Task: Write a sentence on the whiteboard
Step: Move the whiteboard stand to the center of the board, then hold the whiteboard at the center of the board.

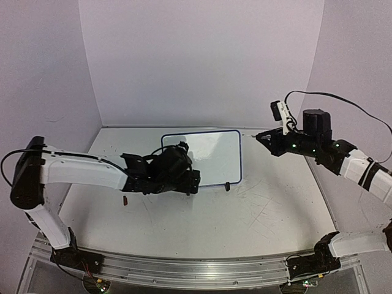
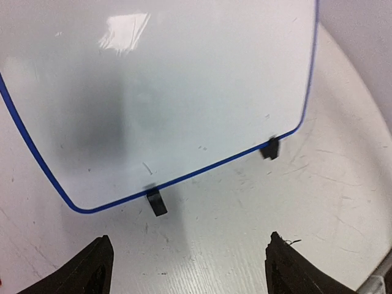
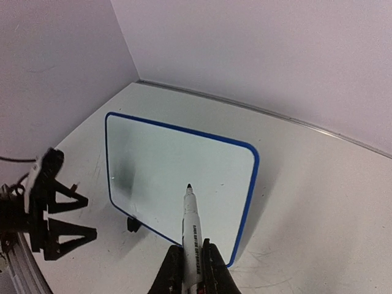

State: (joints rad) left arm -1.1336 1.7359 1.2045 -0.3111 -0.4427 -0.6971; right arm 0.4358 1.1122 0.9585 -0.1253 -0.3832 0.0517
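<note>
1. Table (image 1: 275, 214): white and scuffed. We note walls close on three sides, and bare room near and right of the board.
2. Whiteboard (image 1: 214, 156): far centre of the table, with a thin blue rounded frame. Its face shows us only glare and a grey shadow.
3. Left gripper (image 2: 188, 245): just before the board's near edge, fingers spread wide, holding nothing.
4. Right gripper (image 3: 193, 269): off the board's right edge, apart from it, fingers clamped on the Marker (image 3: 191, 220).
5. Marker: white barrel, dark tip towards the board. The barrel print is too small for us to read.
6. Clip feet (image 2: 156, 202): two, black, on the near edge.
</note>
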